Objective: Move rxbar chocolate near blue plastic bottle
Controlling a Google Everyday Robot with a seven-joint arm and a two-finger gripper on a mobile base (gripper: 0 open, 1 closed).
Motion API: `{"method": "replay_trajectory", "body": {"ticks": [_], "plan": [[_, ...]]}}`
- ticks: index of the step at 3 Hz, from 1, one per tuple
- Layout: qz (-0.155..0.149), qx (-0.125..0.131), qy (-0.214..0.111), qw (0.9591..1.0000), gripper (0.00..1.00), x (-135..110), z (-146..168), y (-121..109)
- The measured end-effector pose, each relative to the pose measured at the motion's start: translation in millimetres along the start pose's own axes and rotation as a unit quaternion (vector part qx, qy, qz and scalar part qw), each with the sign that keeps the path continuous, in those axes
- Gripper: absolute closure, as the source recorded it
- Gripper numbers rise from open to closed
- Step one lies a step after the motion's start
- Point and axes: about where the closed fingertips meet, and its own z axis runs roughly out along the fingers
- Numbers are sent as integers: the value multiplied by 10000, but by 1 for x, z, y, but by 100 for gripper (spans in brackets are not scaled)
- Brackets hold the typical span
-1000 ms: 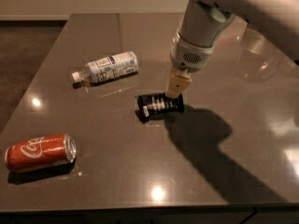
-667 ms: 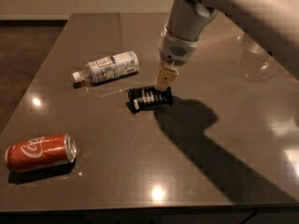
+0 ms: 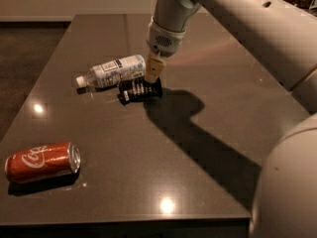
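Note:
The rxbar chocolate (image 3: 140, 90), a flat black wrapper with white text lines, is at the table's middle left, just in front of the blue plastic bottle (image 3: 113, 71). The bottle lies on its side with its white cap pointing left. The bar's left end almost touches it. My gripper (image 3: 153, 71) comes down from above and is shut on the bar's upper right edge. Its tan fingertips (image 3: 154, 66) show just right of the bottle's base.
A red Coca-Cola can (image 3: 42, 161) lies on its side near the front left corner of the dark table (image 3: 208, 152). My arm reaches in from the upper right and casts a broad shadow across the table's middle.
My gripper has moved left and away from the camera with the rxbar chocolate in it. The bar is now right beside the bottle. The bottle and the can have not moved.

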Motion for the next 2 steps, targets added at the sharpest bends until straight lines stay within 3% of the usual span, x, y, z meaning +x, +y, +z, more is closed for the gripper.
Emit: {"method": "replay_trajectory", "body": {"ticks": [1, 2], "plan": [[82, 60, 24, 9999, 74, -12, 2, -12], [267, 321, 134, 9990, 43, -10, 1, -25]]}}
